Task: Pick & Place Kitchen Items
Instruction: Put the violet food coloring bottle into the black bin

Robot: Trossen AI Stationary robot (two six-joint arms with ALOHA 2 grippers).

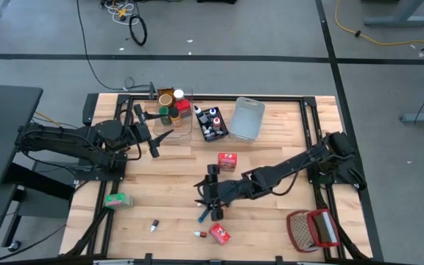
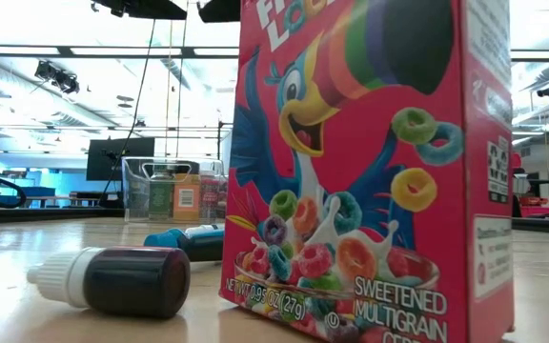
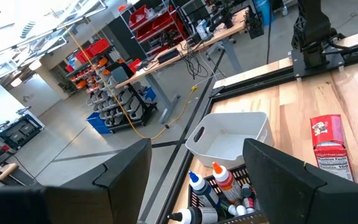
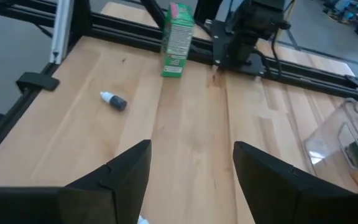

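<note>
While both arms are reaching over the wooden table (image 1: 271,213), the largest containers are sitting along its far edge: a grey-blue bin (image 1: 247,119), a black bin (image 1: 213,124) holding small bottles, and a clear bin (image 1: 174,112) holding jars and cans. Near the table's near right corner a red-and-white wire basket (image 1: 313,229) is lying. In the low view a red cereal box (image 2: 370,162) is reading "SWEETENED MULTIGRAIN" and ".95 OZ (27g)", a dark food-colouring tube (image 2: 122,279) lying beside it. A second red box (image 1: 227,161) is standing mid-table; a green box (image 1: 116,199) is standing near the left edge. The left gripper (image 1: 153,135) is hovering beside the clear bin, the right gripper (image 1: 205,200) above the near centre; both are standing apart, holding nothing.
</note>
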